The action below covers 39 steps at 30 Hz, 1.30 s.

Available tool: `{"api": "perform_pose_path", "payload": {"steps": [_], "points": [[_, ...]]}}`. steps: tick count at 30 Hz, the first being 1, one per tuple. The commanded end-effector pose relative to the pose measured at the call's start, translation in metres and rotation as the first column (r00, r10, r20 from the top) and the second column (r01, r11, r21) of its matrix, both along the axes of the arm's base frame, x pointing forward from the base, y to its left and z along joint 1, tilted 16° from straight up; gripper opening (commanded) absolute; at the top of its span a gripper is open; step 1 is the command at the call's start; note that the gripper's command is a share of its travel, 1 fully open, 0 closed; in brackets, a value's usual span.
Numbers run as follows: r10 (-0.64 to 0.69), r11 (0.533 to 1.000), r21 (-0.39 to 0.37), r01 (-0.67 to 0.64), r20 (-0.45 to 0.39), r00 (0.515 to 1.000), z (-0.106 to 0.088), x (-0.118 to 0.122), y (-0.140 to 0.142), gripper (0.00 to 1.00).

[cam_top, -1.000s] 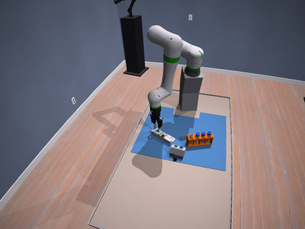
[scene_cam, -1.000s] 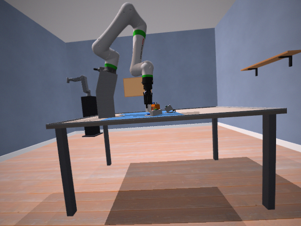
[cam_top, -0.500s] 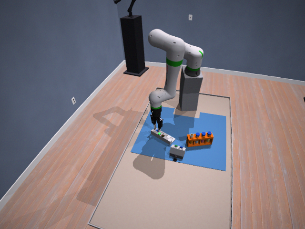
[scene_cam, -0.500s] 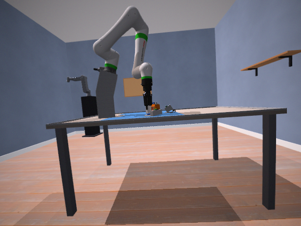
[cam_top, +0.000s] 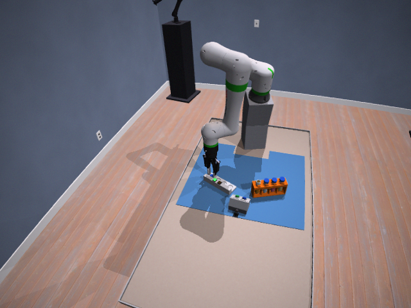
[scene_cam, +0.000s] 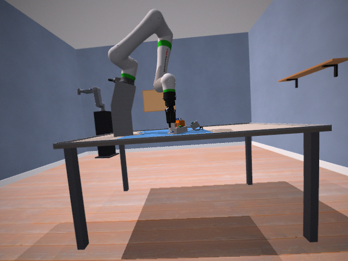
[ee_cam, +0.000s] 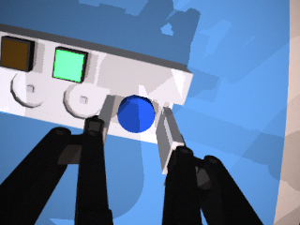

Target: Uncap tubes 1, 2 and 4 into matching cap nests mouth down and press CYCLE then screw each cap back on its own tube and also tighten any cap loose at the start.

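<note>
The white cap tray [ee_cam: 89, 89] lies under my gripper [ee_cam: 136, 114]. Its green lamp [ee_cam: 70, 65] is lit and its amber lamp [ee_cam: 16, 53] is dark. A blue cap [ee_cam: 136, 113] sits in the tray's end nest. My open fingers stand on either side of it with a small gap on each side. Two nests beside it [ee_cam: 83, 99] are empty. In the top view the gripper [cam_top: 211, 172] hangs upright over the tray's end [cam_top: 219, 183]. The orange decapping station [cam_top: 269, 187] holds three tubes with blue caps and one uncapped tube [cam_top: 258, 182] at its end.
The small sloping desk [cam_top: 239, 203] with the green key [cam_top: 237, 196] and the blue key [cam_top: 244, 199] stands between the tray and the station. All lie on the blue mat. The arm's grey pedestal [cam_top: 256, 123] stands behind.
</note>
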<state>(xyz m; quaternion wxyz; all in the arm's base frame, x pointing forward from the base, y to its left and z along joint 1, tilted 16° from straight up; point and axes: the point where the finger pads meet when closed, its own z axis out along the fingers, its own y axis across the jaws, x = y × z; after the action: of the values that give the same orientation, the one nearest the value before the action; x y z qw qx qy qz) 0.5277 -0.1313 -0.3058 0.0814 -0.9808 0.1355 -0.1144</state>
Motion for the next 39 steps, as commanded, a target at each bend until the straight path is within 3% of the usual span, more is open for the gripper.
{"api": "perform_pose_path", "payload": {"steps": [1,4,5,19,23,25,39], "points": [[0.000,1.000,-0.001,0.000,0.001,1.000,-0.001,0.000,0.000,0.29],[0.000,1.000,-0.001,0.000,0.001,1.000,-0.001,0.000,0.000,0.29],[0.000,1.000,-0.001,0.000,0.001,1.000,-0.001,0.000,0.000,0.00],[0.000,1.000,-0.001,0.000,0.001,1.000,-0.001,0.000,0.000,0.00],[0.000,1.000,-0.001,0.000,0.001,1.000,0.018,-0.005,-0.003,0.00],[0.000,1.000,-0.001,0.000,0.001,1.000,0.018,-0.005,-0.003,0.00],[0.000,1.000,-0.001,0.000,0.001,1.000,0.085,-0.022,-0.012,0.00]]}}
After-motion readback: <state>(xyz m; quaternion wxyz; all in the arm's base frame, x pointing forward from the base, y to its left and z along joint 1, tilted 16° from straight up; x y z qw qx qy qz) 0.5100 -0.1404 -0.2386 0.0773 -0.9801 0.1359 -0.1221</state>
